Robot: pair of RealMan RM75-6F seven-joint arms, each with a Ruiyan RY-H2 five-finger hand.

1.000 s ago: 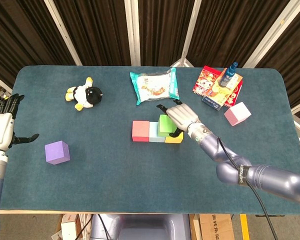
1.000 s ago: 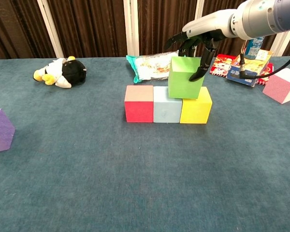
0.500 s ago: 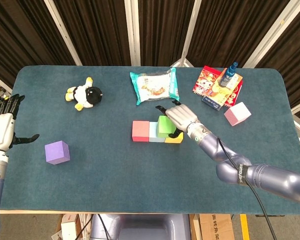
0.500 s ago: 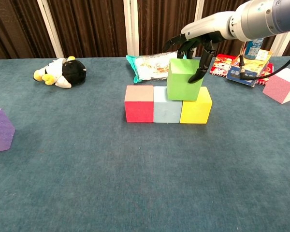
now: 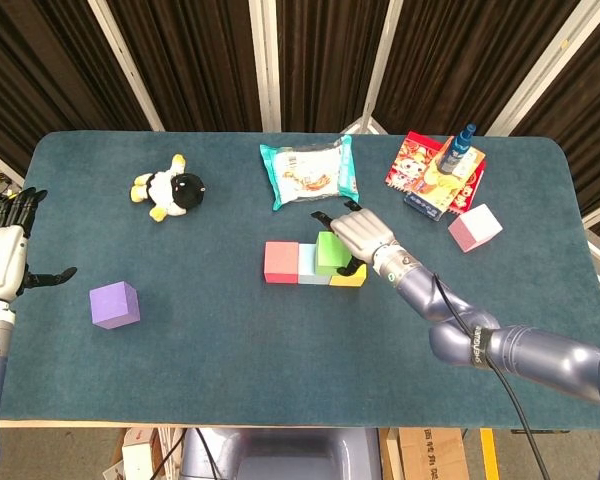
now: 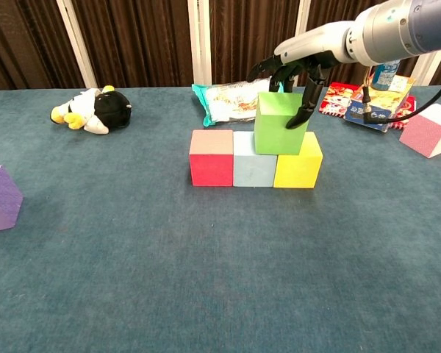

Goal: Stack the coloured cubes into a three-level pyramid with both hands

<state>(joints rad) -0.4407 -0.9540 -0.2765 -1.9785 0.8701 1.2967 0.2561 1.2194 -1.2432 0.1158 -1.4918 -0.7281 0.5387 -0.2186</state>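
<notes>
A: The coloured cubes are mostly sitting in a row near the middle of the counter (image 5: 280, 340): red cube (image 6: 211, 157), pale blue cube (image 6: 254, 159), yellow cube (image 6: 298, 160), side by side and touching. Nearer the left edge, the purple cube (image 5: 114, 304) is lying alone, and the left robot hand (image 5: 2, 262) is hanging spread beyond that edge, holding nothing.

B: And the green cube (image 6: 281, 123)?

A: It is sitting on the row, straddling the seam between pale blue and yellow. A second ago it was tilted, one edge raised; now it is lying flat and square. The right robot hand (image 6: 297, 72) is still arching over it, fingers down on its far face and thumb on its near face, pinching it rather than letting go.

B: So the second level is starting?

A: I am judging so. One second-level cube is seated; another one and the cap are still wanting, with the purple cube and the pink cube (image 5: 475, 227), near the right edge, unplaced.

B: Anything hard to read?

A: From the head view the hand is covering the green cube's right side, so the contact is unclear. Towards the far edge, the plush penguin (image 5: 169, 188), snack packet (image 5: 310, 172), and printed boxes (image 5: 435, 174) with a blue bottle (image 5: 458, 147) are lying apart from the stack.
</notes>
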